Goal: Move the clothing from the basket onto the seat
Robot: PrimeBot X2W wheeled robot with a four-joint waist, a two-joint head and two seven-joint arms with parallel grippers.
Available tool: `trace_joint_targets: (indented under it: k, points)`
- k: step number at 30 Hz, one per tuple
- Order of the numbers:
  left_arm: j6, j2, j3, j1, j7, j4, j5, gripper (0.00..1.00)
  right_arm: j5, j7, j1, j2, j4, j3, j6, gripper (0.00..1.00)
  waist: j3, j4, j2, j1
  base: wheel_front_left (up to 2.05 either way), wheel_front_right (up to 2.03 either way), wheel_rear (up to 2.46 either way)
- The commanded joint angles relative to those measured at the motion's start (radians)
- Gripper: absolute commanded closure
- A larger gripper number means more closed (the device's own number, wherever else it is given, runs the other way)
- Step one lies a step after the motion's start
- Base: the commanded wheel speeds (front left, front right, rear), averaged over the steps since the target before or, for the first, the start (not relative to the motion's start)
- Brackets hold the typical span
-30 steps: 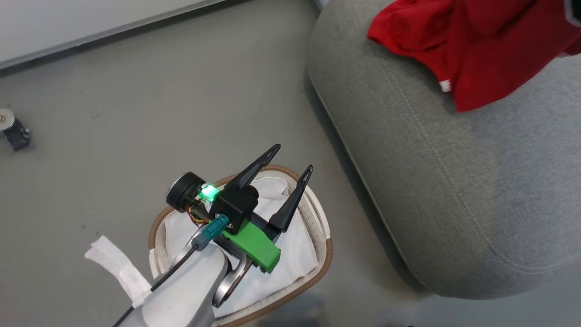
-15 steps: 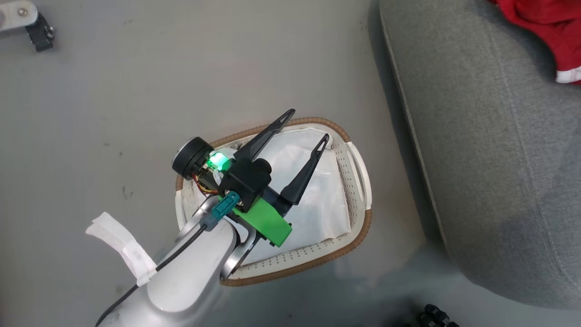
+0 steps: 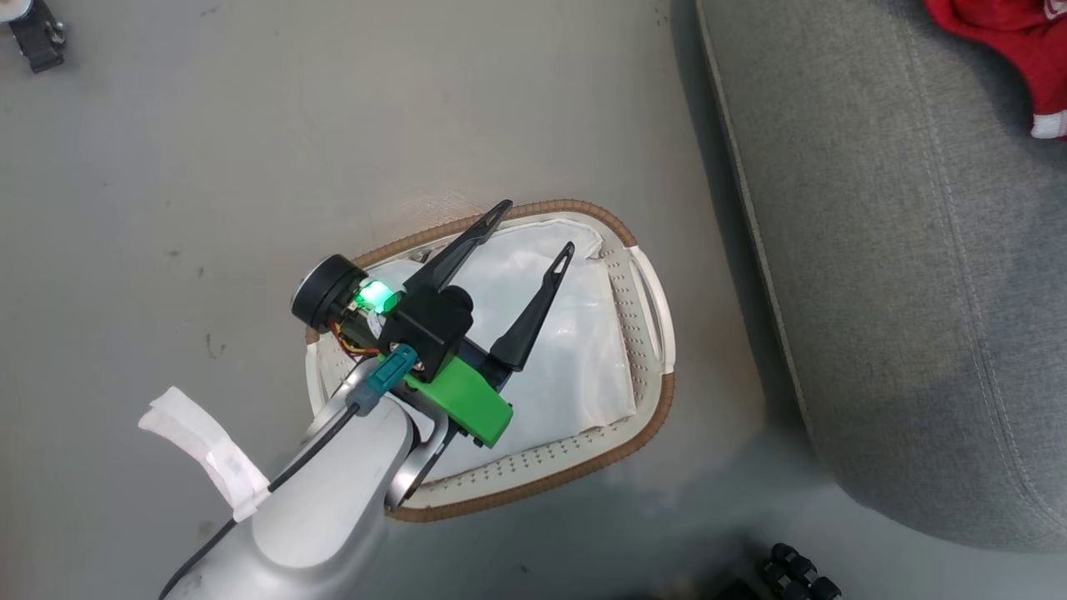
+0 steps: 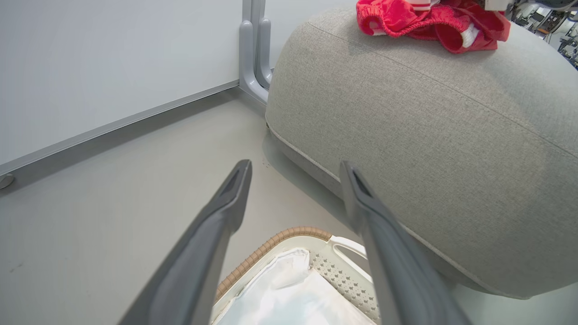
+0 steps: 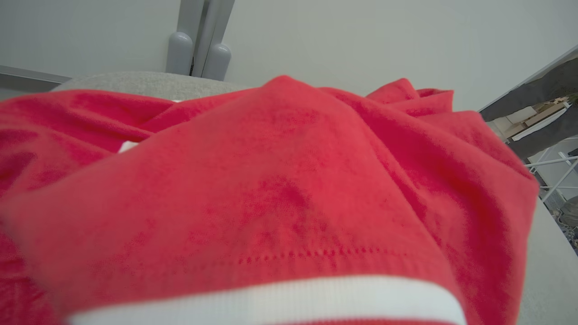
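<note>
The red clothing (image 3: 1009,33) lies bunched on top of the grey seat (image 3: 900,250), at that view's top right corner. The left wrist view shows the clothing (image 4: 424,18) heaped on the seat (image 4: 429,135). Red fabric with a white band (image 5: 289,180) lies right across the right wrist view and hides my right gripper's fingers. My left gripper (image 3: 539,225) hangs open above the basket (image 3: 658,408), nothing between its fingers (image 4: 295,166). Inside the basket (image 4: 289,234) I see a plain white sheet (image 3: 575,350).
The basket stands on grey floor just left of the seat's edge. A small dark caster (image 3: 33,33) sits at the far top left, and black knobbed parts (image 3: 796,571) lie at the bottom. A wall with a grey post (image 4: 255,45) stands behind the seat.
The head camera has swung down toward the basket, so the seat and clothing have slid to the right and upward. My left gripper stays open over the basket.
</note>
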Motion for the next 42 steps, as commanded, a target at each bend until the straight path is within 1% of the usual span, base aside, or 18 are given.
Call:
trace_joint_targets:
  k: [1,8,10,15,20,23,28,32,34,38,42]
  points:
    - [0.005,0.008,0.006,0.01,-0.001,0.002,-0.009,0.0,0.005,-0.007,0.026,0.007,0.004,0.006,-0.001,0.0,-0.027,-0.026,0.0111,-0.0001,0.0,0.0,0.0]
    - [0.012,0.015,0.033,0.044,-0.001,0.012,-0.035,0.0,0.02,-0.037,0.099,0.059,-0.017,0.034,-0.001,0.0,-0.089,-0.078,0.0111,-0.0001,0.0,0.0,0.0]
    - [0.01,0.012,0.041,0.056,-0.001,0.014,-0.043,0.0,0.034,-0.043,0.127,0.076,-0.03,0.04,-0.001,0.0,-0.112,-0.084,0.0111,-0.0001,0.0,0.0,0.0]
    - [0.016,-0.002,0.079,0.089,-0.001,0.01,-0.06,0.0,0.061,-0.053,0.195,0.096,-0.07,0.068,-0.001,0.0,-0.173,-0.083,0.0111,-0.0001,0.0,0.0,0.0]
    - [0.021,-0.022,0.133,0.139,-0.001,0.005,-0.067,0.0,0.08,-0.057,0.255,0.099,-0.123,0.091,-0.001,0.0,-0.256,-0.058,0.0111,-0.0001,0.0,0.0,0.0]
    - [0.027,-0.034,0.175,0.179,-0.001,-0.002,-0.072,0.0,0.083,-0.049,0.283,0.103,-0.159,0.111,-0.001,0.0,-0.303,-0.042,0.0111,-0.0001,0.0,0.0,0.0]
    - [0.024,-0.058,0.257,0.257,-0.001,-0.015,-0.082,0.0,0.091,-0.032,0.325,0.109,-0.219,0.148,-0.001,0.0,-0.39,-0.006,0.0111,-0.0001,0.0,0.0,0.0]
    - [0.03,-0.076,0.324,0.316,-0.001,-0.028,-0.073,0.0,0.102,-0.044,0.353,0.13,-0.259,0.163,-0.001,0.0,-0.446,0.024,0.0111,-0.0001,0.0,0.0,0.0]
    - [0.032,-0.08,0.361,0.351,-0.001,-0.037,-0.062,0.0,0.102,-0.054,0.381,0.151,-0.268,0.162,-0.001,0.0,-0.477,0.038,0.0111,-0.0001,0.0,0.0,0.0]
    - [0.039,-0.09,0.423,0.417,-0.001,-0.039,-0.045,0.0,0.114,-0.064,0.435,0.217,-0.281,0.161,-0.001,0.0,-0.532,0.067,0.0111,-0.0001,0.0,0.0,0.0]
    - [0.045,-0.103,0.482,0.489,-0.001,-0.046,-0.025,0.0,0.119,-0.066,0.519,0.29,-0.35,0.162,-0.001,0.0,-0.579,0.097,0.0111,-0.0001,0.0,0.0,0.0]
